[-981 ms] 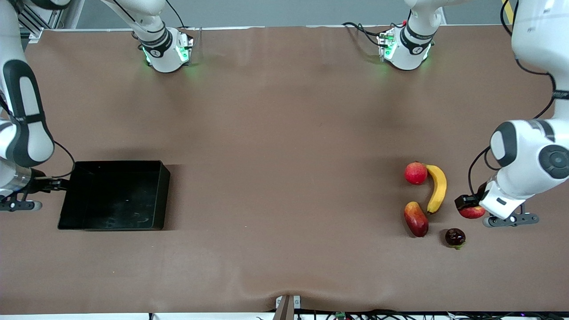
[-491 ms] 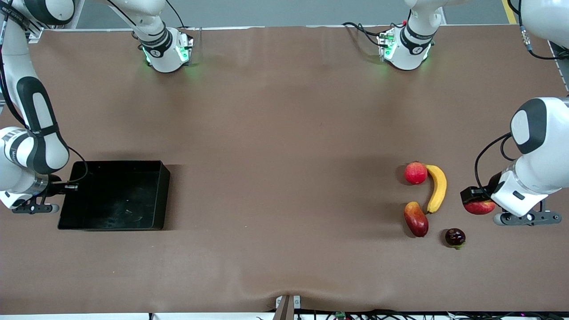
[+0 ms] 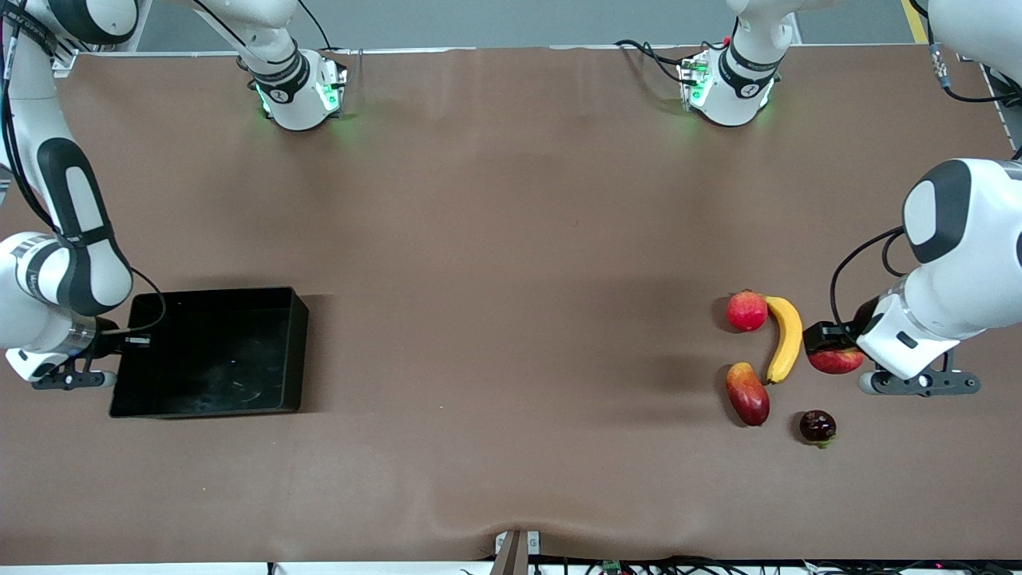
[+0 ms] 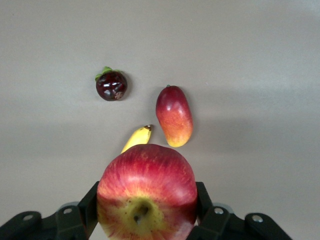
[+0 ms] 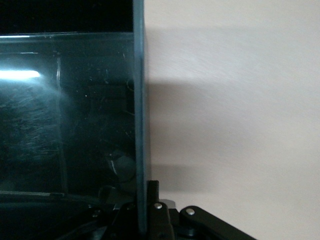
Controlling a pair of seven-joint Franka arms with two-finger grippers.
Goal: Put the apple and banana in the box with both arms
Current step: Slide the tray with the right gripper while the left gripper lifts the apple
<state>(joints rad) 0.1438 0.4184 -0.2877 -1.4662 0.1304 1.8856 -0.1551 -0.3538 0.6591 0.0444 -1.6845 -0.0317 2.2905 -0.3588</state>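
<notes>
My left gripper [image 3: 830,345] is shut on the apple [image 3: 836,361], red with a yellowish stem dimple, and holds it high above the table beside the banana [image 3: 786,339]. In the left wrist view the apple [image 4: 147,185] fills the space between the black fingers [image 4: 87,207], and the banana's tip [image 4: 136,139] shows past it. The black box [image 3: 297,351] lies toward the right arm's end of the table. My right gripper [image 3: 134,342] is shut on the box's end wall; in the right wrist view this glossy wall [image 5: 140,125] runs between the fingers [image 5: 153,192].
A pinkish-red round fruit [image 3: 746,311] touches the banana's farther end. A red-and-yellow mango [image 3: 747,393] and a dark mangosteen [image 3: 817,426] lie nearer the front camera; both show in the left wrist view, the mango [image 4: 174,116] and the mangosteen [image 4: 111,85].
My left gripper has lifted the apple and carried it closer to the banana. My right gripper has shifted with the box's wall, and the box has slid slightly toward the table's middle.
</notes>
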